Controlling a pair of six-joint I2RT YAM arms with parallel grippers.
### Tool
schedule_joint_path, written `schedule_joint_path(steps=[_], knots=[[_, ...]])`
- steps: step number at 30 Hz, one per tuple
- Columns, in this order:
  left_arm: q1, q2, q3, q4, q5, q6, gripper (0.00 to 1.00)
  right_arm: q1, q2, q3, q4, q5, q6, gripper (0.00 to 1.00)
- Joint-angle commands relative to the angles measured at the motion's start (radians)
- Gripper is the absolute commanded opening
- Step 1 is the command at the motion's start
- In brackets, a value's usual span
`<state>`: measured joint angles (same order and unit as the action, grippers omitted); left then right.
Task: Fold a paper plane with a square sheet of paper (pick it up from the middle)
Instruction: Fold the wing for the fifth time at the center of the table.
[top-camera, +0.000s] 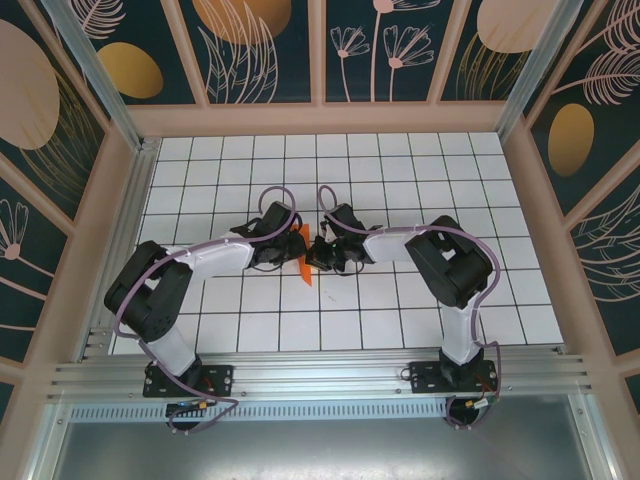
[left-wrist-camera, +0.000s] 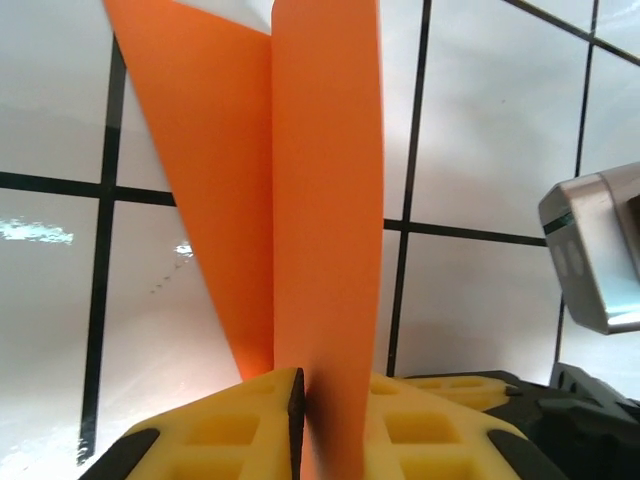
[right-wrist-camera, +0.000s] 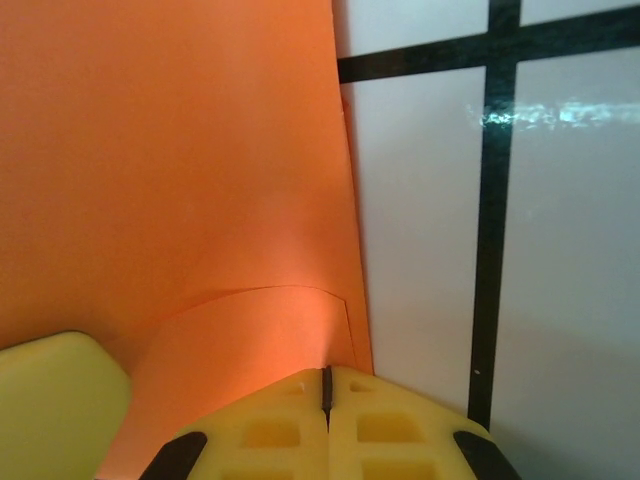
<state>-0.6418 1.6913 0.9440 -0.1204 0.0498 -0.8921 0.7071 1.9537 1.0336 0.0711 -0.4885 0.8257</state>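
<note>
While steadying a fold for creasing, has the orange paper (left-wrist-camera: 325, 200) upright in the part-open left gripper (left-wrist-camera: 300, 395), clamps its neighbouring edge in the pressed-together right gripper (right-wrist-camera: 326, 385), holds it over the middle of the table (top-camera: 400, 310), probably to align layers

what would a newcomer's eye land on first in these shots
The bright orange paper stands out first, a folded, creased shape upright at the middle of the white grid table. The left gripper and right gripper meet at it from either side. Close up in the right wrist view, yellow pads pinch the orange sheet.
</note>
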Motion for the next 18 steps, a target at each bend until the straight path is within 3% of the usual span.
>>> schedule_joint_path(steps=[1, 8, 18], knots=[[-0.006, 0.016, -0.001, 0.069, 0.030, -0.041, 0.19, 0.005, 0.047, -0.007, -0.059, 0.042, 0.010, 0.04], [-0.005, 0.066, 0.002, 0.110, 0.028, -0.076, 0.20, 0.000, 0.038, -0.027, -0.028, 0.024, 0.008, 0.03], [-0.005, 0.078, 0.015, 0.070, -0.088, -0.101, 0.21, -0.004, 0.024, -0.036, 0.000, -0.004, 0.001, 0.04]])
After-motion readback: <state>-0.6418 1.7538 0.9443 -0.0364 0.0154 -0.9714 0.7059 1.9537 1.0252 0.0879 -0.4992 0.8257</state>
